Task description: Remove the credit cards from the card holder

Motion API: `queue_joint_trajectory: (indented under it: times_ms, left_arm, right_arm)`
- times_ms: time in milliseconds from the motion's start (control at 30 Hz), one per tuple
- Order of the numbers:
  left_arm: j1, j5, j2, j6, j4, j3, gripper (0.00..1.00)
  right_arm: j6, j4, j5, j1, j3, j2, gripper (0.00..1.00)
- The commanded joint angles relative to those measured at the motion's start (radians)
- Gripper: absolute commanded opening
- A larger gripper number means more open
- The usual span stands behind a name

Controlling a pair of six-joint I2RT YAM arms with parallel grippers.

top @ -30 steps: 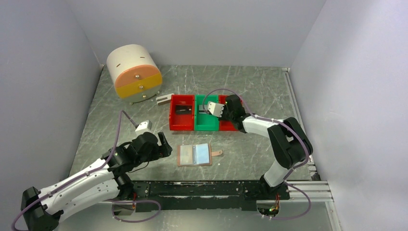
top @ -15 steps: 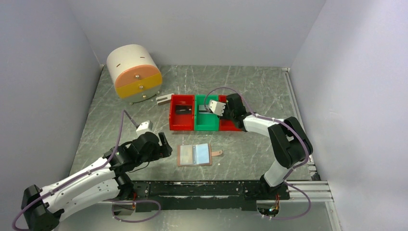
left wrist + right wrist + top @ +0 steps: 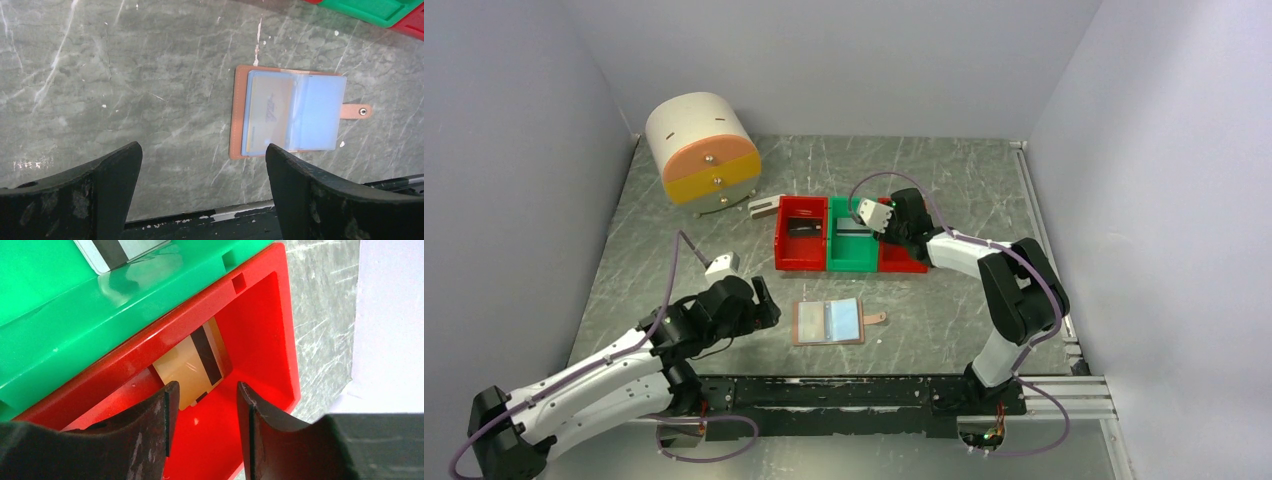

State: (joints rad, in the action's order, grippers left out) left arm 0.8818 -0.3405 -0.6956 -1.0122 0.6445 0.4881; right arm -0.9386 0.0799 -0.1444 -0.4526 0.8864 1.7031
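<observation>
Left hand (image 3: 762,300) is held low over the table (image 3: 944,170), its fingers spread wide with nothing between them. Just to its right the card holder (image 3: 829,322) is laid open and flat on the table, pale blue pockets up, its strap tab (image 3: 358,110) pointed right. A pale beige-grey card (image 3: 270,112) is seen through the left pocket; a dark scribble is marked on it, too blurred to be read. Behind the holder three bins are set side by side. A dark card (image 3: 805,228) is lying in the left red bin (image 3: 802,265), and a grey-white card (image 3: 122,249) with a black stripe in the green bin (image 3: 852,262). The right hand (image 3: 205,390) is held down in the right red bin (image 3: 260,340), fingers a little apart and empty, above a gold-brown card (image 3: 192,365) with a dark stripe.
</observation>
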Motion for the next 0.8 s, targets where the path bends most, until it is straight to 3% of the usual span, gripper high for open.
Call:
queue_joint_trajectory:
  times_ms: [0, 133, 367, 433, 500, 633, 767]
  left_arm:
    - [0.005, -0.004, -0.021, -0.005, -0.006, -0.007, 0.98]
    - [0.005, -0.003, -0.042, 0.002, -0.012, 0.001, 0.98]
    - [0.005, 0.002, -0.049, 0.001, -0.023, 0.000, 0.98]
    - [0.006, -0.001, -0.044, 0.001, -0.023, 0.000, 0.98]
    - [0.005, -0.003, -0.040, -0.001, -0.020, 0.002, 0.98]
    - [0.005, 0.000, -0.034, 0.000, -0.025, -0.001, 0.98]
    - [0.005, 0.001, -0.040, -0.001, -0.027, 0.001, 0.98]
  right_arm:
    - [0.041, -0.003, 0.011, 0.003, 0.001, -0.021, 0.51]
    - [0.197, 0.059, -0.013, 0.003, -0.001, -0.090, 0.53]
    - [0.721, 0.130, -0.073, 0.005, -0.038, -0.283, 0.58]
    - [0.978, -0.026, -0.168, 0.010, 0.007, -0.310, 0.55]
    - [1.066, -0.134, -0.069, 0.028, 0.034, -0.313, 0.55]
    - [1.262, -0.150, 0.028, 0.032, -0.028, -0.340, 0.35]
    - [1.342, -0.171, 0.074, 0.031, -0.058, -0.303, 0.23]
